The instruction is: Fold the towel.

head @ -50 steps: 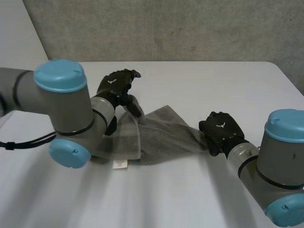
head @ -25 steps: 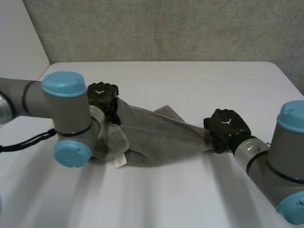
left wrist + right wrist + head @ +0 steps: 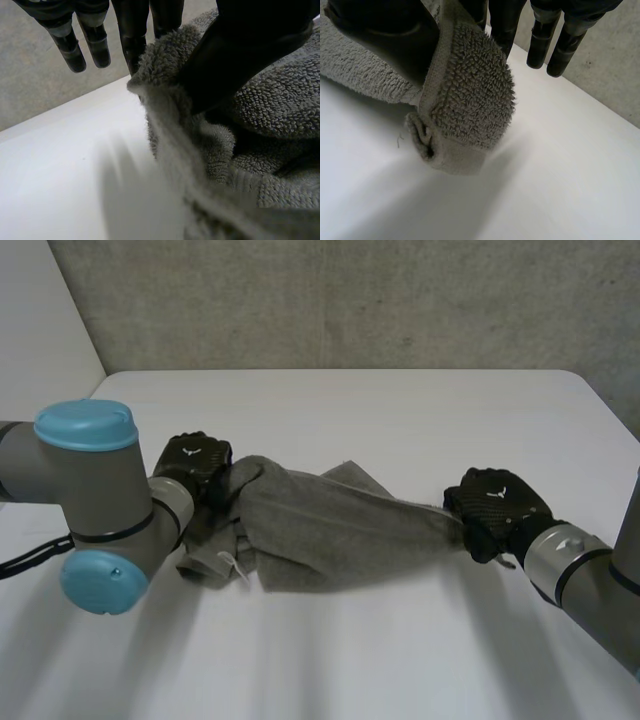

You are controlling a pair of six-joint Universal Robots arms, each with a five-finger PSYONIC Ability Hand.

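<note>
Left hand [image 3: 195, 462] pinches one end of the grey towel [image 3: 330, 535], right hand [image 3: 497, 508] pinches the other; its long axis runs straight between them.

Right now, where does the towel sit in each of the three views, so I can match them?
Head view: the towel spans the table between the left hand and the right hand.
Left wrist view: the towel is bunched beside the palm, its edge pinched by the left hand.
Right wrist view: one end of the towel hangs pinched in the right hand.
Shared landmark: the white table beneath it.
</note>
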